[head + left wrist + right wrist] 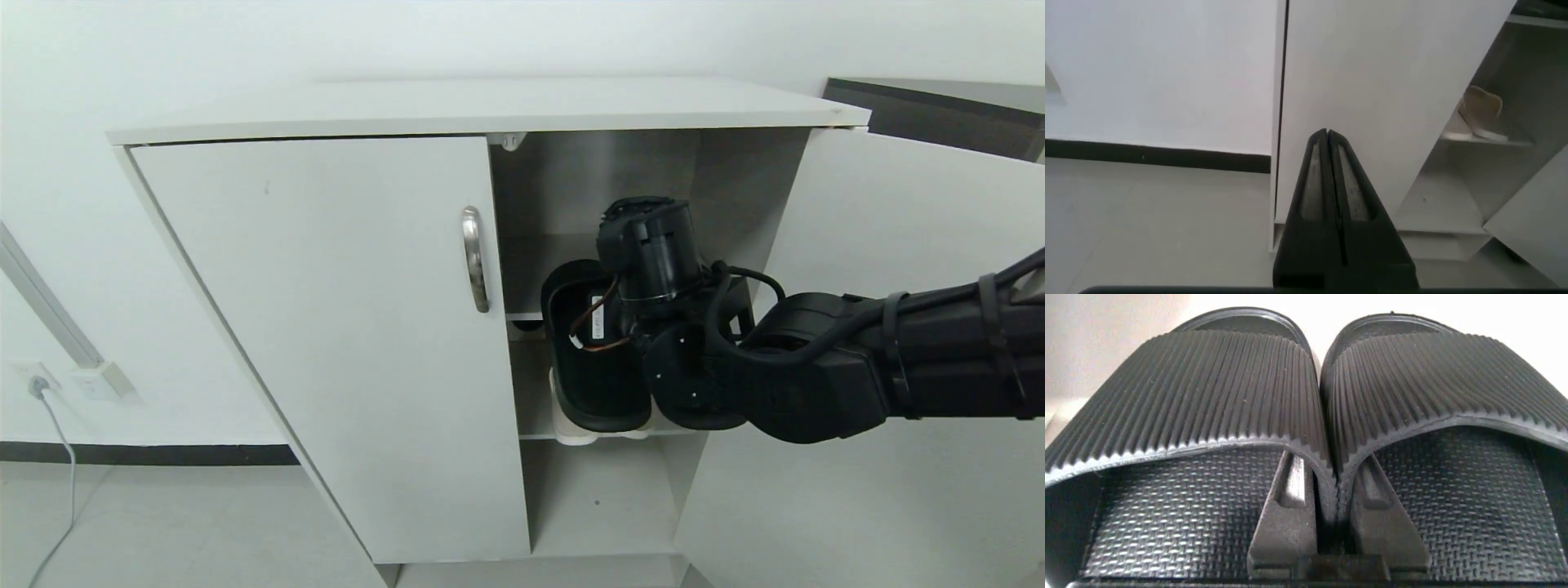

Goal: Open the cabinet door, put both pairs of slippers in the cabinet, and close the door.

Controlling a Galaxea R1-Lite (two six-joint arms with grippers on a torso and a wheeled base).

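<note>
The pair of black rubber slippers with ribbed straps sits inside the open right half of the white wooden cabinet, held side by side in the right pincer. Its two fingers reach under the straps and pinch the slippers' inner walls together, so the pincer is narrow and clamped on the pair. In the right wrist view one slipper lies on each side of the fingers, and the straps arch just ahead of the tips.

Directly beneath the pincer and its load lies a pair of white slippers on the cabinet's middle shelf. The black pair is held in the air above them, with the heels sticking out past the shelf's front edge. Behind the black pair runs the edge of an upper shelf. Close on the slippers' left stands the shut left door with its curved metal handle. The open right door swings out on the other side, behind the black right arm.

The left pincer hangs low outside the cabinet, its fingers pressed together on nothing, pointing at the shut door. The white slippers lie ahead of it and off to one side. Well away from both pincers, a wall socket with a grey cable sits above a dark skirting strip.
</note>
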